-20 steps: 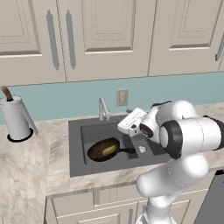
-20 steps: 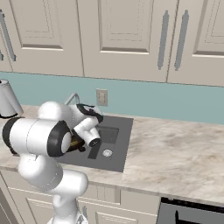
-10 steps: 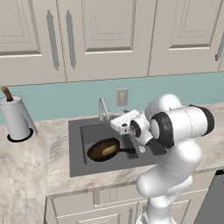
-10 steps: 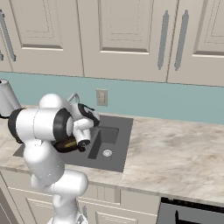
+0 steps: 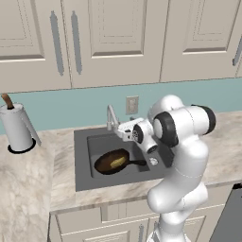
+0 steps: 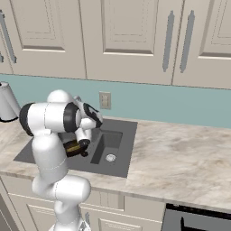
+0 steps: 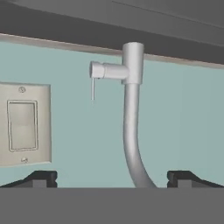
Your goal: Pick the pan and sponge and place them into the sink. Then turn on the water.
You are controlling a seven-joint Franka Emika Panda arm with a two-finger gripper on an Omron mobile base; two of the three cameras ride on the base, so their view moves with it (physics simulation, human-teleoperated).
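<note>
A white robot arm reaches over the dark grey sink, where the round brown pan already lies in the larger basin with its short black handle pointing toward the smaller one. A yellow patch inside the pan is probably the sponge, though it is too small to be sure. With both things in the basin, what is left is the water, and no stream runs yet.

The hand camera looks straight at the faucet: a smooth, matte grey tube that curves up between the two dark fingers, its long axis running away from them toward a stubby side lever with a thin rod. The fingers stand wide apart, one on each side of the tube's spout end, touching nothing. From the left base camera the gripper sits just beside the faucet, above the sink's back rim.

A flat, pale wall outlet sits on the teal backsplash next to the faucet. The table is mottled beige stone.
</note>
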